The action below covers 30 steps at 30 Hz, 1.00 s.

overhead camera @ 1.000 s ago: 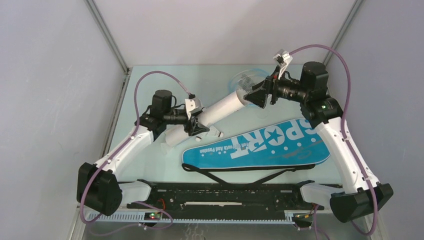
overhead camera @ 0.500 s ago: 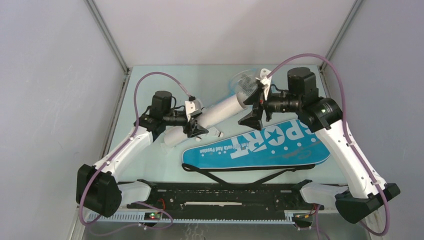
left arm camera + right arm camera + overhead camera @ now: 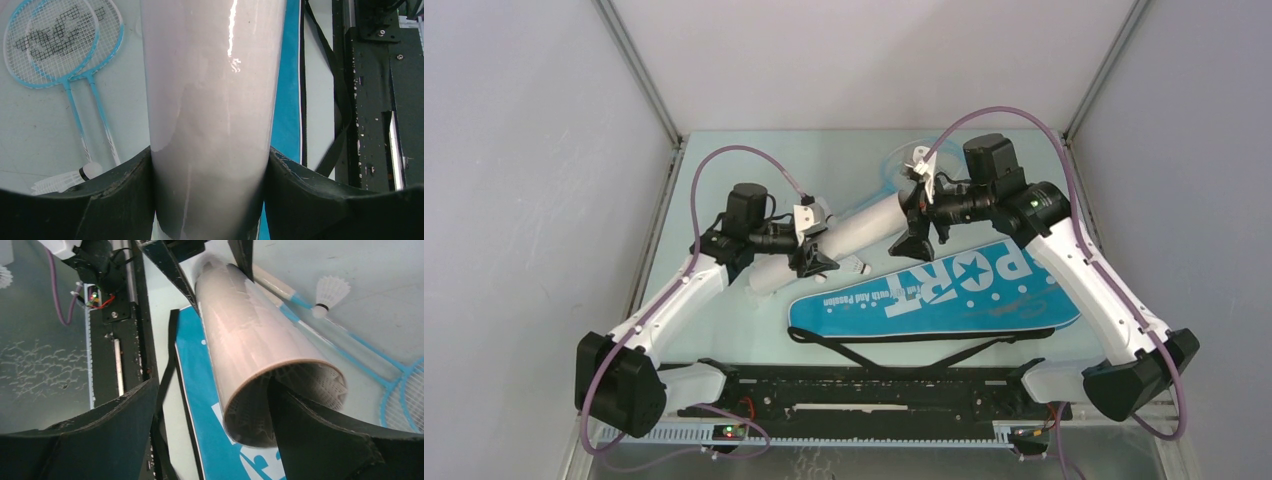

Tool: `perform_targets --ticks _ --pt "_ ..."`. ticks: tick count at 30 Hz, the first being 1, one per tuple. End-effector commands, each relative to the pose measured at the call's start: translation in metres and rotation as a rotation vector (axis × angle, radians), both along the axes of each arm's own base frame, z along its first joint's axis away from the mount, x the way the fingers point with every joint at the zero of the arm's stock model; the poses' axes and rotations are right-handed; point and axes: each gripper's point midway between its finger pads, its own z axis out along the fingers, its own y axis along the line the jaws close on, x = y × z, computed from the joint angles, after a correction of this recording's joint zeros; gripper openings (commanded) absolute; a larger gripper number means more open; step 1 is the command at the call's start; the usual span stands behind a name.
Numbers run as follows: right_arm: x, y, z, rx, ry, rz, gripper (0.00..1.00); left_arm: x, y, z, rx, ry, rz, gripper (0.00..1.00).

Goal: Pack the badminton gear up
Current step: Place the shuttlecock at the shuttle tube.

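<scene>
The long white tube (image 3: 864,222) lies slanted above the table, and my left gripper (image 3: 812,255) is shut on its lower part; in the left wrist view the tube (image 3: 212,100) fills the gap between the fingers of the left gripper (image 3: 210,167). My right gripper (image 3: 916,235) stands open at the tube's upper, open end. A shuttlecock's feathers (image 3: 322,385) show inside the mouth of the tube (image 3: 245,335), and the right gripper (image 3: 210,405) has one finger in front of that mouth. The blue "SPORT" bag (image 3: 984,290) lies below. Two light-blue rackets (image 3: 55,40) lie behind.
A loose shuttlecock (image 3: 330,292) rests beside the racket handles (image 3: 280,286); another shuttlecock (image 3: 65,177) lies near my left fingers. The bag's black strap (image 3: 894,350) loops toward the black base rail (image 3: 864,395). Grey walls close in the table on three sides.
My right arm has swung left and nearer, lowering its gripper from the far side of the tube's mouth to its near side. The left gripper and tube have stayed put.
</scene>
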Motion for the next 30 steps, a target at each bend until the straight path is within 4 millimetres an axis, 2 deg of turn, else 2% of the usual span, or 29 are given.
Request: perform_targets --ticks 1,7,11,14,18,23,27,30 --pt "-0.014 0.013 0.003 0.063 0.018 0.107 0.89 -0.005 -0.006 0.024 -0.054 -0.088 -0.049 0.08" --pt "-0.024 0.025 -0.007 0.087 0.091 0.173 0.88 -0.003 -0.010 0.030 -0.088 -0.068 -0.047 0.08" --pt "-0.020 0.023 -0.006 0.064 0.054 0.140 0.89 0.001 -0.009 0.028 -0.079 -0.070 -0.031 0.08" --pt "-0.009 0.011 0.006 0.053 -0.020 0.067 0.91 0.006 -0.005 0.025 -0.072 -0.067 -0.012 0.08" --pt "0.005 -0.011 0.037 0.078 -0.098 -0.033 0.94 0.015 0.006 0.024 -0.070 -0.065 0.029 0.08" --pt "0.016 -0.035 0.063 0.099 -0.162 -0.147 0.99 0.021 0.019 0.028 -0.069 -0.087 0.064 0.08" --pt "0.027 -0.052 0.071 0.122 -0.184 -0.228 0.99 0.026 0.033 0.031 -0.068 -0.094 0.106 0.09" --pt "0.034 -0.057 0.060 0.118 -0.171 -0.257 0.98 0.034 0.045 0.036 -0.071 -0.092 0.171 0.09"
